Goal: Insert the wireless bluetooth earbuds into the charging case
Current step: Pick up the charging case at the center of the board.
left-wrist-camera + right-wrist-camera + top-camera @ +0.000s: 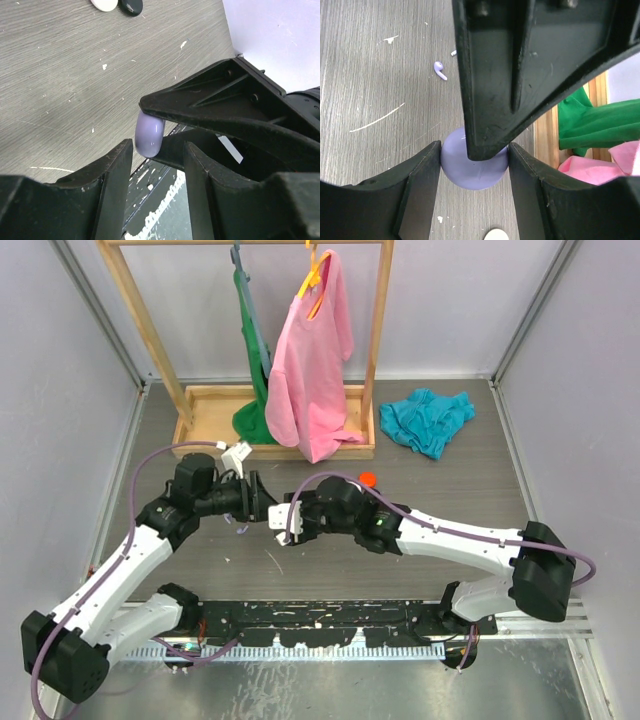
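The lilac charging case (472, 176) sits pinched between the fingers of the right tool (475, 150). Its upper part is hidden behind a finger of the left tool (159, 147), so I cannot tell whether the lid is up. The left tool's fingers stand apart just beside the case, gripping nothing. Beyond the case, a lilac earbud (440, 70) lies loose on the grey wood-grain table (365, 65), which is flecked with white. Farther off, a white pod (104, 4) and a black pod (131, 6) are cut off by the frame edge. Far behind the case, a wooden rack (130, 300) carries a green garment (252, 350) and a pink garment (310, 370) before pale walls (60, 390).
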Robot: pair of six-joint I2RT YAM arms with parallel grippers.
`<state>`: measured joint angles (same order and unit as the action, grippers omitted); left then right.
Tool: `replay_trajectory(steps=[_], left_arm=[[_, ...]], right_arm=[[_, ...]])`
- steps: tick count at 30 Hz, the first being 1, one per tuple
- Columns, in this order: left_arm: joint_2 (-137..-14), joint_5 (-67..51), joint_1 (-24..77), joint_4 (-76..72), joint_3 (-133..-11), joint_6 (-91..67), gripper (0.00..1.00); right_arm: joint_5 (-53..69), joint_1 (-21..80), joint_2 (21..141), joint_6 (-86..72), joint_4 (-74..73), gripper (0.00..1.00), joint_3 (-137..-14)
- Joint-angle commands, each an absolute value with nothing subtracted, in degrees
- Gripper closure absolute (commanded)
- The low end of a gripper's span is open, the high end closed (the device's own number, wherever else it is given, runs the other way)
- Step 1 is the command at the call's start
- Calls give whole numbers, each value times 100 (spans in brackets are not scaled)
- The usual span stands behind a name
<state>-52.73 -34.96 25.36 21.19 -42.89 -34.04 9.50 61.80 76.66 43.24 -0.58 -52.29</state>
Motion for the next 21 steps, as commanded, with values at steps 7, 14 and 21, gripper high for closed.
replay_trajectory(steps=[7, 14, 21], left_arm=[[-5500, -3605, 2514, 1781, -4280, -3316, 59], [-5489, -3612, 2514, 1763, -4284, -3267, 79], [-5126, -3278, 2513, 1691, -4161, -3045, 100]], right_arm=[[891, 6274, 7710, 4439, 376, 51, -5566], [876, 6300, 7736, 4438, 461, 48, -5536], [476, 6293, 7413, 4169, 763, 31, -5196]])
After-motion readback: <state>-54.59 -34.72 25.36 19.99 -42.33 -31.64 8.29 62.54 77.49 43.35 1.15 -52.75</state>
